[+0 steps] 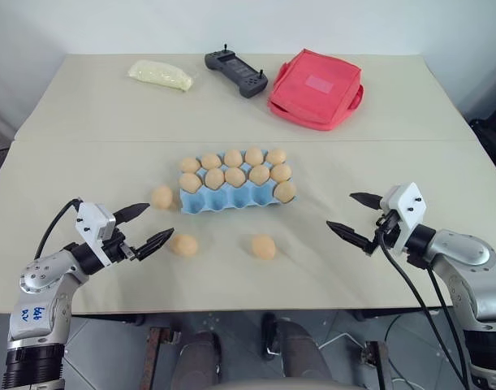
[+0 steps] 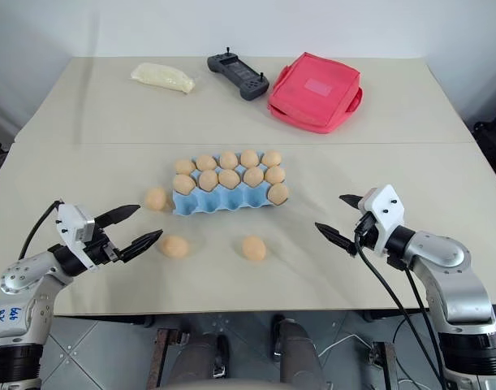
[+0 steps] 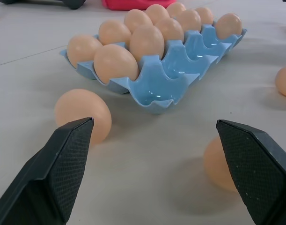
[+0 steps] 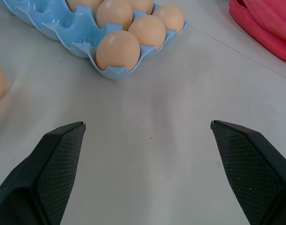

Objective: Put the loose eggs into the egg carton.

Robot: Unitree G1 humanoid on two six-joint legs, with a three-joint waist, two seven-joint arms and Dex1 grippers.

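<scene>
The light blue egg carton [image 1: 231, 200] lies mid-table with several tan eggs in it; its near row of cups is mostly bare. Three loose eggs rest on the table: one [image 1: 161, 197] touching or just off the carton's left end, one [image 1: 183, 244] in front of that, and one [image 1: 264, 247] in front of the carton's middle. My left gripper [image 1: 160, 219] hovers open between the two left eggs, close to both, holding nothing. In the left wrist view those two eggs [image 3: 82, 112] [image 3: 220, 164] sit beside its fingertips. My right gripper [image 1: 340, 210] stands open and empty, right of the carton.
At the back of the table lie a pale yellow bag [image 1: 160, 75], a black controller [image 1: 235, 72] and a red fabric pouch [image 1: 316, 88]. A seam [image 1: 85, 140] crosses the table behind the carton. The table's front edge runs just behind both wrists.
</scene>
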